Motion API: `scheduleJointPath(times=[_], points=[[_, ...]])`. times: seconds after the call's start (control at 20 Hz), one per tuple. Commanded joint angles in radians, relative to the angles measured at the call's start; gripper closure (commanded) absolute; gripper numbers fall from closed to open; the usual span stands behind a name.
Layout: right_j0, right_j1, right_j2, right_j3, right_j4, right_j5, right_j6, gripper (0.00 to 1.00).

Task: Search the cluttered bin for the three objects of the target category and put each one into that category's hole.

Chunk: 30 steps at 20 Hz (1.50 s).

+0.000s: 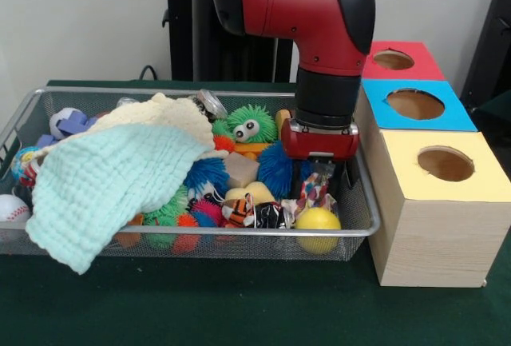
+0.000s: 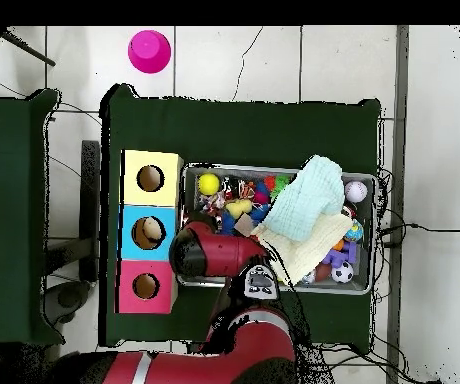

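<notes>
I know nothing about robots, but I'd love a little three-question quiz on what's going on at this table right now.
1. True or false: the claw hangs over the yellow-topped box.
2. Which cloth lies on top of the toys in the bin? A) a pale green one B) a black one C) a red one
3. Fill in: in the front view, the box farthest from the camera has a ____ top.

Key
1. False: it is down inside the bin, at the end nearest the boxes, just above a scrap of colourful patterned cloth.
2. A; a cream cloth lies behind it.
3. Red; the blue-topped box stands in the middle.
</notes>
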<state>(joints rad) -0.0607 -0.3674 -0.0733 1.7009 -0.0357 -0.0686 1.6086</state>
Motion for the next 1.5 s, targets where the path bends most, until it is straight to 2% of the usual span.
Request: scheduleJointPath(times=[0.05, 0.2, 0.25, 0.4, 0.75, 1.0, 1.2, 1.3, 1.5], points=[[0.009, 0.056, 0.001, -0.087, 0.001, 0.207, 0.07, 0.0], [-0.012, 0.049, 0.023, -0.072, -0.015, 0.172, 0.079, 0.0], [-0.019, 0.046, 0.03, -0.069, -0.025, 0.171, 0.078, 1.0], [-0.043, 0.019, 0.065, -0.046, -0.041, 0.121, 0.087, 1.0], [0.007, -0.13, 0.038, -0.049, 0.015, 0.309, 0.088, 1.0], [-0.01, -0.224, 0.081, -0.035, 0.031, 0.339, 0.111, 1.0], [-0.052, -0.283, 0.139, -0.005, 0.019, 0.302, 0.108, 1.0], [-0.075, -0.303, 0.167, -0.003, 0.025, 0.334, 0.094, 1.0], [-0.081, -0.324, 0.178, -0.022, 0.04, 0.421, 0.082, 1.0]])
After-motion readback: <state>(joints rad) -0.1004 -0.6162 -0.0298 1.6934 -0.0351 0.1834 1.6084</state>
